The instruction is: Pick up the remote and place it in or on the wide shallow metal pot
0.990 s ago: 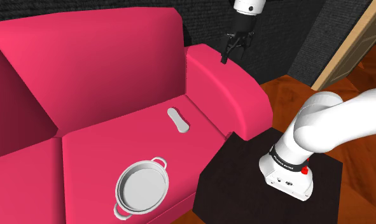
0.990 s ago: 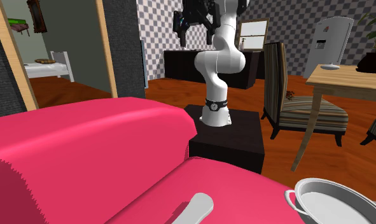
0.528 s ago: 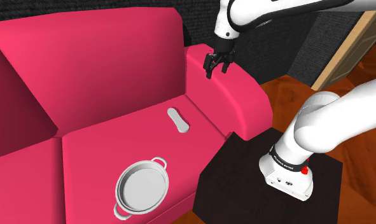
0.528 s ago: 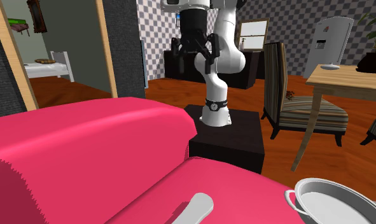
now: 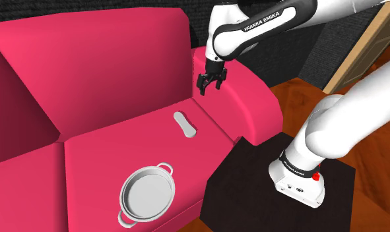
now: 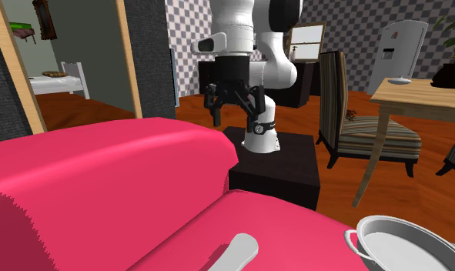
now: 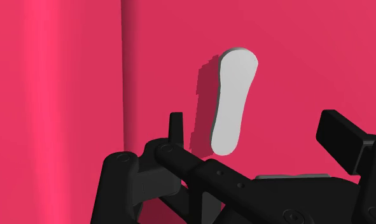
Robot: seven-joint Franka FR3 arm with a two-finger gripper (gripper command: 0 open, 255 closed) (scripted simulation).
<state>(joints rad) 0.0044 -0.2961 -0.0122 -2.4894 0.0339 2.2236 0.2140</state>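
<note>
The remote [image 5: 184,124], a plain pale elongated bar, lies flat on the pink sofa seat near the armrest. It also appears as the remote [image 6: 238,253] and, ahead of the fingers, as the remote [image 7: 231,102]. The wide shallow metal pot [image 5: 146,196] with two loop handles sits empty on the seat cushion nearer the front edge; in the second exterior view the pot [image 6: 406,240] is at the lower right. My black gripper [image 5: 208,86] hangs open above the inner side of the armrest, above and beyond the remote. The gripper [image 6: 233,115] and the gripper [image 7: 255,124] hold nothing.
The pink sofa's armrest [image 5: 243,89] rises right beside the remote, and the tall backrest [image 5: 94,72] stands behind the seat. My black stand [image 5: 253,191] abuts the sofa's end. A wooden table [image 6: 418,96] and a striped chair [image 6: 356,123] stand behind the arm.
The arm has swung down and toward the shoulder view's left, bringing the gripper from high above the armrest to just over its inner side. The fingers stayed open; remote and pot have not moved.
</note>
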